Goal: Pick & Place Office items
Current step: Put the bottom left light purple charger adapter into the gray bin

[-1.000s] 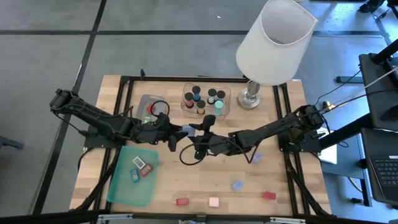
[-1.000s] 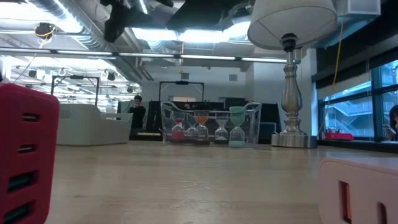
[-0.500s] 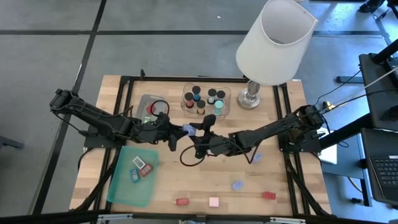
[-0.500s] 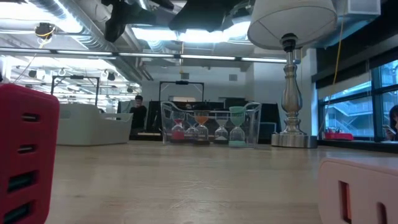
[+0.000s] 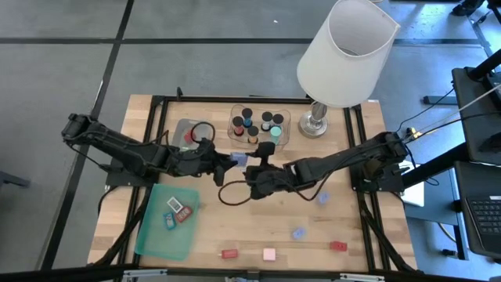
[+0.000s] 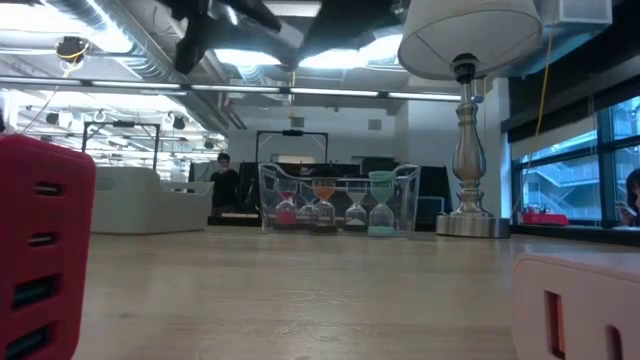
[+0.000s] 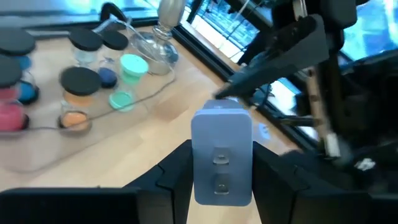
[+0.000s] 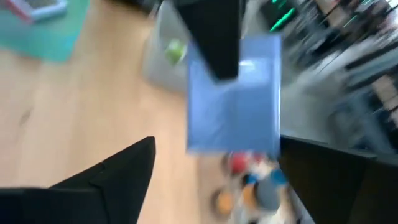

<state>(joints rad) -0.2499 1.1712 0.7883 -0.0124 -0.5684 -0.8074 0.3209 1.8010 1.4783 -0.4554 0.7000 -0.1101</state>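
Note:
A pale blue block [image 5: 239, 160] with two slots on one face [image 7: 221, 167] hangs above the table's middle. My left gripper [image 5: 232, 160] reaches in from the table's left and is shut on it. My right gripper [image 5: 257, 160] faces it from the right, open, and its fingers [image 8: 106, 180] stand wide on either side of the block [image 8: 233, 99]. More office items lie loose near the front edge: a red block [image 5: 229, 254], a pink block [image 5: 269, 254] and another red block [image 5: 337, 246]. My left gripper pinches the pale blue block by its two long sides [image 7: 199, 177] between its two fingers [image 7: 177, 171]. The fingers come nearly level from the table's left and lie along the block. The block's far end sticks out past the fingertips, and the block is lifted clear of the table.
A clear tray [image 5: 258, 125] of sand timers with mostly black tops stands at the back, and a second clear tray [image 5: 192, 135] is to its left. The white-shaded lamp [image 5: 344, 55] is at the back right. A green lid [image 5: 156, 231] with small blocks lies front left. Two pale blue pieces [image 5: 298, 233] lie right of centre.
My right gripper has tipped upward and spread its fingers away from the pale blue block, letting go of it. The block stays in my left gripper, clear of the table. The cable loop under my right hand has swung toward the table's left.

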